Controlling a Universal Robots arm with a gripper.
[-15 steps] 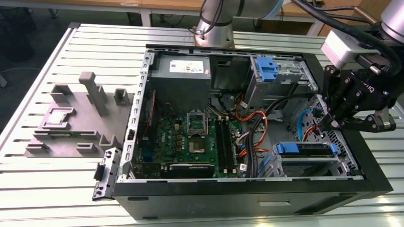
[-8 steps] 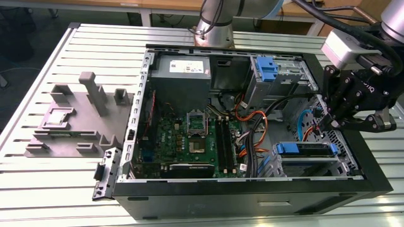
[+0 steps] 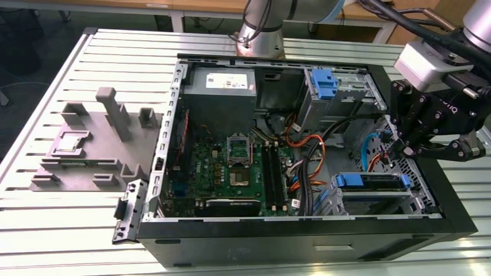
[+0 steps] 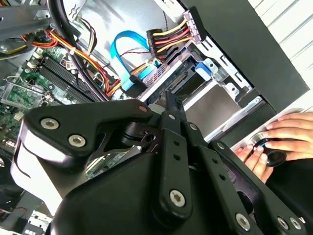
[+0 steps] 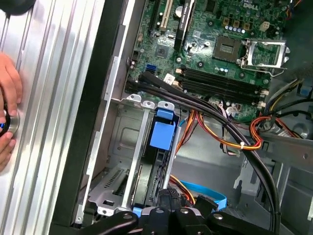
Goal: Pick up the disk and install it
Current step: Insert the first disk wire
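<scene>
The disk (image 3: 373, 181), held in its blue plastic carrier, lies in the grey drive bay at the front corner of the open computer case, toward the exterior view's right. The first wrist view shows the carrier's blue tab (image 5: 162, 133) standing in the bay slot. In the second wrist view a blue corner of the carrier (image 4: 203, 68) shows beyond the fingers. My gripper (image 3: 404, 152) hangs just above the bay, apart from the disk. It is shut with nothing in it and points down toward the bay in both wrist views (image 4: 170, 100) (image 5: 168, 215).
Orange and blue cables (image 3: 307, 155) run beside the bay, next to the motherboard (image 3: 230, 167). A grey power supply box (image 3: 221, 86) and a blue bracket (image 3: 322, 82) sit at the case's back. A grey fixture (image 3: 92, 144) stands on the table's left. A person's hand (image 4: 276, 139) (image 5: 7, 107) rests outside the case.
</scene>
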